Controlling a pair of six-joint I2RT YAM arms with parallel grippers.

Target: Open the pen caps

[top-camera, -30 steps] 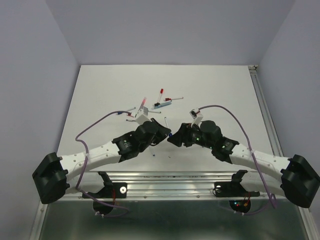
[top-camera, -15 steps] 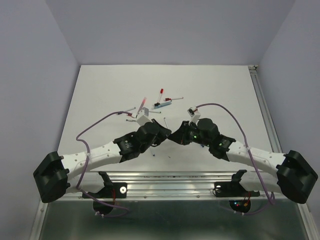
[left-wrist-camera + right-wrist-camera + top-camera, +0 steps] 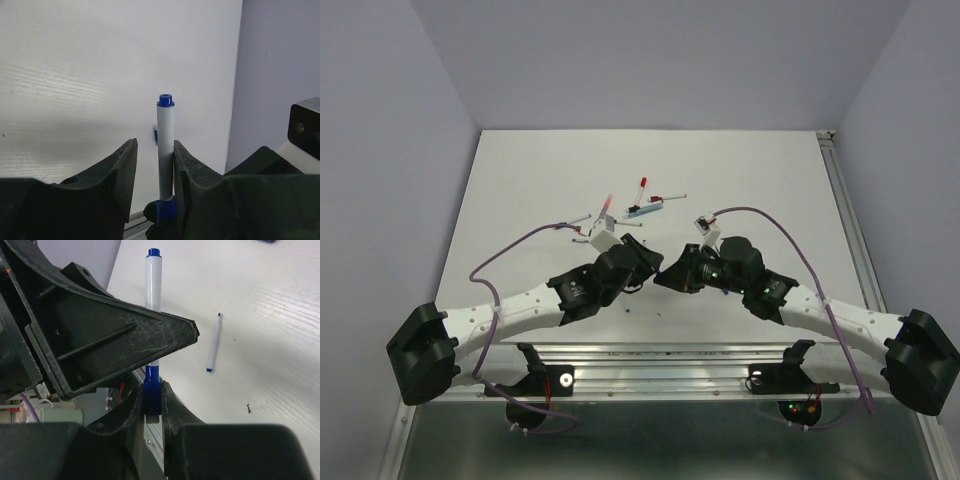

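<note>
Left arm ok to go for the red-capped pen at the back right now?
Probably not yet: the left fingers straddle the white barrel whose blue cap the right fingers grip. The red-capped pen itself lies unobstructed beyond.

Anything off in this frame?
One thing: the left gripper has its jaws apart around the pen, with a gap on one side, while the right gripper is clamped on the blue cap. With the pen loose, a pull may not free the cap. Nothing looks spilled or damaged.
</note>
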